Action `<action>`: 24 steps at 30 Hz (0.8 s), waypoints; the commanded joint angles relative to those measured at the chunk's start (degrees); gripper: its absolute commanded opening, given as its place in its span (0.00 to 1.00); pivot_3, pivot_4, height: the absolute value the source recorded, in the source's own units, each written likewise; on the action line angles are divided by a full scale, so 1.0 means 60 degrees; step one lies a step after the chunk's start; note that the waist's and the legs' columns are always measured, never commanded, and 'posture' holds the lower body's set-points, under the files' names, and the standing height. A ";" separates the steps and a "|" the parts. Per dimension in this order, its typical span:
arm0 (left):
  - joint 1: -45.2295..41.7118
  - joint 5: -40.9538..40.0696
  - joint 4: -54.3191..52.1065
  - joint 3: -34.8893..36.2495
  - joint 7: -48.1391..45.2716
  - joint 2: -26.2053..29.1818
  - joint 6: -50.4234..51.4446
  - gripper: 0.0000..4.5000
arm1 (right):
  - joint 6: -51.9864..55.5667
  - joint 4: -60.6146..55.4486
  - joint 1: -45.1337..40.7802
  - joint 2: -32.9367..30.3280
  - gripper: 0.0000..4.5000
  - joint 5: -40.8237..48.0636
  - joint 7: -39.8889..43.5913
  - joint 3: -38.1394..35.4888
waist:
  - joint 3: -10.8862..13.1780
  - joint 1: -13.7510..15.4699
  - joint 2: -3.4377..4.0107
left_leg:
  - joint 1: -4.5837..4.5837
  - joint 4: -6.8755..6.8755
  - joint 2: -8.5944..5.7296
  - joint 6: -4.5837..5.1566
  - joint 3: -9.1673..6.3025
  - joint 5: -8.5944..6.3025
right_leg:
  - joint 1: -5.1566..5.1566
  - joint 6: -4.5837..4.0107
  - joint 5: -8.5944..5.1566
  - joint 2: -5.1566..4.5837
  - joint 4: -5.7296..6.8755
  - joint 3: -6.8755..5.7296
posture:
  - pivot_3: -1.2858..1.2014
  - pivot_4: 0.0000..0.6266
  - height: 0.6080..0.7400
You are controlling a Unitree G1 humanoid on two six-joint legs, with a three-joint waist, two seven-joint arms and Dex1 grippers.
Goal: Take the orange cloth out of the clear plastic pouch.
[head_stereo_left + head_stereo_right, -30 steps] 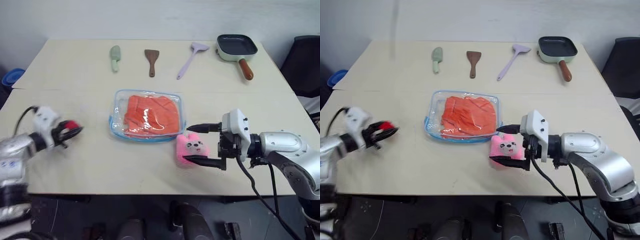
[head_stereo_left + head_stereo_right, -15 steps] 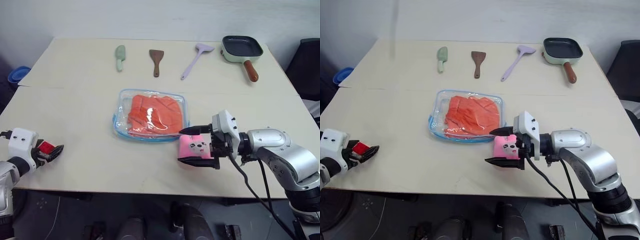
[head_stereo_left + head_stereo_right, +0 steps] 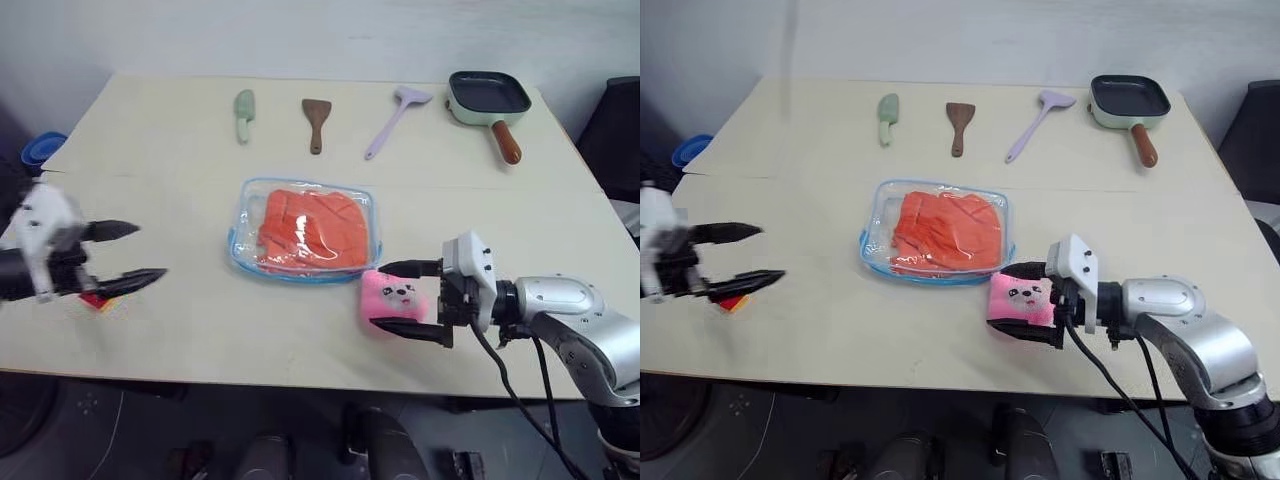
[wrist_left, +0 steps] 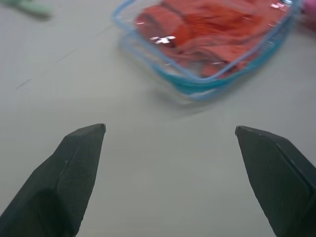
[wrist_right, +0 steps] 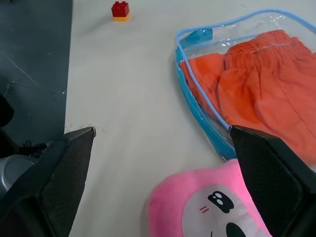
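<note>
The clear plastic pouch [image 3: 238, 238] with light blue trim lies flat at the table's middle, and the orange cloth [image 3: 312, 228] is folded inside it. My left gripper [image 3: 127, 251] hovers open to the left of the pouch, pointing toward it, with nothing between its fingers. In the left wrist view the pouch [image 4: 195, 85] and the cloth [image 4: 217, 29] lie ahead of the open fingers [image 4: 74, 168]. My right gripper [image 3: 382, 296] stands open just right of the pouch's near corner, one finger on each side of a pink plush toy [image 3: 393, 297].
A small red block [image 3: 95, 298] lies on the table under my left gripper. Along the far edge lie a green spatula [image 3: 243, 113], a brown spatula [image 3: 316, 122], a lilac spatula [image 3: 393, 120] and a pan [image 3: 488, 96]. A black chair [image 3: 618, 120] stands at the right.
My left gripper has opened, letting go of the red block, which now lies on the table. It then rose and moved right toward the pouch. The right gripper stays around the plush toy.
</note>
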 commanded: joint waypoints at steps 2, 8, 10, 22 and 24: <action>-0.2055 0.2530 0.2195 -0.2659 -0.0111 -0.0824 -0.3301 0.99 | 0.0154 -0.0650 0.0128 -0.0159 1.00 0.0280 -0.0316 -0.0596 | 0.0000 0.0001 0.0000 | -0.0001 -0.0001 0.0003 -0.0003 0.0015 0.0002 | -0.0003 0.0000 0.0000 0.0017 0.0033 0.0009 | 0.52 0.24 1.00; -0.4520 0.4374 0.5716 -0.4461 0.0278 -0.2496 -0.6296 0.99 | 0.0335 -0.1193 0.0678 -0.0176 1.00 0.0377 -0.0770 -0.0998 | -0.0005 -0.0034 -0.0023 | -0.0011 0.0003 0.0029 -0.0005 0.0075 0.0001 | -0.0031 0.0002 0.0004 0.0078 0.0043 0.0042 | 0.52 0.24 1.00; -0.4812 0.4664 0.6408 -0.4766 0.0162 -0.2661 -0.6998 0.99 | 0.0418 -0.1389 0.0852 -0.0142 1.00 0.0438 -0.0956 -0.1132 | -0.0005 -0.0047 -0.0023 | -0.0015 0.0000 0.0036 -0.0007 0.0103 -0.0002 | -0.0052 0.0003 0.0005 0.0095 0.0043 0.0061 | 0.52 0.24 1.00; -0.5026 0.3745 0.7244 -0.4688 -0.1745 -0.2816 -0.8379 0.29 | 0.0498 -0.1943 0.1574 -0.0309 1.00 0.0687 -0.1325 -0.1639 | -0.0009 -0.0022 -0.0028 | -0.0002 0.0011 0.0042 -0.0004 0.0185 -0.0002 | -0.0094 -0.0009 0.0012 0.0100 0.0093 0.0129 | 0.52 0.24 1.00; -0.4679 0.3457 0.6766 -0.4595 -0.2093 -0.2637 -0.8321 0.17 | 0.0484 -0.1918 0.1615 -0.0414 1.00 0.0698 -0.1234 -0.1701 | -0.0009 -0.0042 -0.0028 | -0.0002 0.0009 0.0044 -0.0003 0.0186 -0.0003 | -0.0101 -0.0009 0.0012 0.0104 0.0093 0.0134 | 0.52 0.24 1.00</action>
